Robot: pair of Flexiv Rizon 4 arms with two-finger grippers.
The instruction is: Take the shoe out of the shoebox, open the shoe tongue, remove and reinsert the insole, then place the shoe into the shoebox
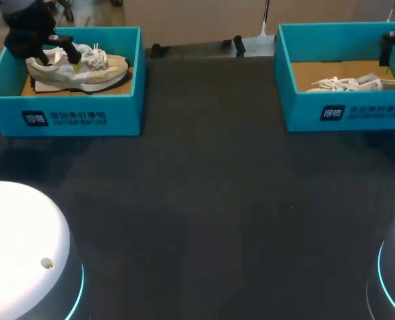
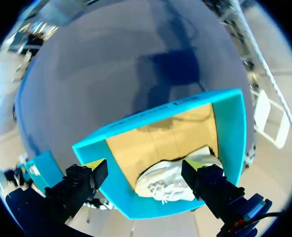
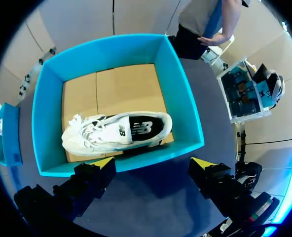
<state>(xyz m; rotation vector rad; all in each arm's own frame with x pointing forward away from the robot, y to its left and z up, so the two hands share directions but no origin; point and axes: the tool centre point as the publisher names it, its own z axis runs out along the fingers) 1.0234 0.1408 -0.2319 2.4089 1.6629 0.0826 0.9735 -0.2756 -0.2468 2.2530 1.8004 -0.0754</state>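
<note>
left jaws: spread wide over left shoebox, beige shoe inside | right jaws: released, above right shoebox, white shoe lying inside | both boxes on desk

Robot lab, dark worktable, arm bases
</note>
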